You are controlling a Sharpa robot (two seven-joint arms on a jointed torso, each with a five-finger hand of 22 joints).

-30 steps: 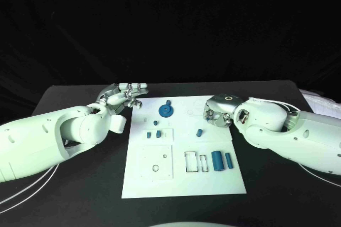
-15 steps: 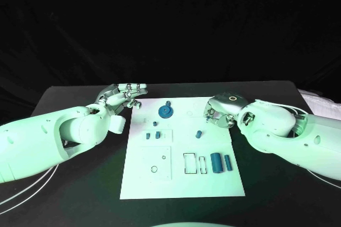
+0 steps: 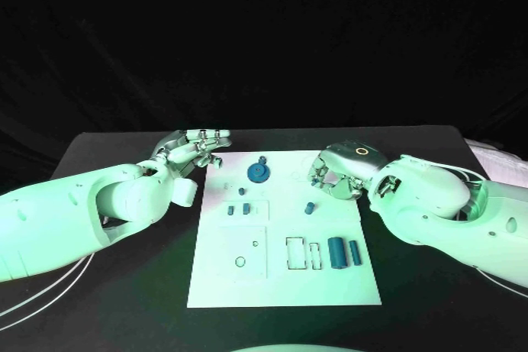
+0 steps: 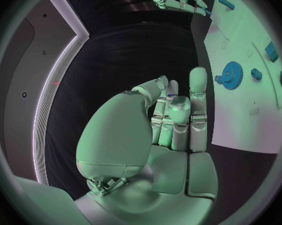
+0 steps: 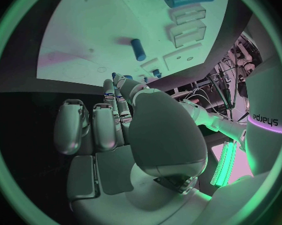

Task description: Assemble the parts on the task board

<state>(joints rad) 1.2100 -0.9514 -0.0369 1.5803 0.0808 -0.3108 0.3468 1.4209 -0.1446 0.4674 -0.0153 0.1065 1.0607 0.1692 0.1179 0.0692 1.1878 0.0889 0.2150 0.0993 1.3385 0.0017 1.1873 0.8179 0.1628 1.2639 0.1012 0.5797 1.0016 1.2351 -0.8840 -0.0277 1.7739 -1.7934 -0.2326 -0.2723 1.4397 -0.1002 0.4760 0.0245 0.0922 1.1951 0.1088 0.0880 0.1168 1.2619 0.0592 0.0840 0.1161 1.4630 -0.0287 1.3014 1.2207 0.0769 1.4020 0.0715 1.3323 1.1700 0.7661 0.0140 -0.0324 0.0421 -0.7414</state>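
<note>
The board (image 3: 284,279) lies on the table with its long axis running away from the robot, a gear (image 3: 258,172) near its far end, the left hand (image 3: 196,147) hovering empty above the board's far-left corner, the right hand (image 3: 333,172) curled over its far-right edge, pinching a blue part.

The task board (image 3: 284,283) is lying mid-table (image 3: 110,306). On it, a gear (image 3: 258,172) is sitting near the far edge, a small peg (image 3: 309,208) nearer centre, and two cylinders (image 3: 343,252) toward the near right.
</note>
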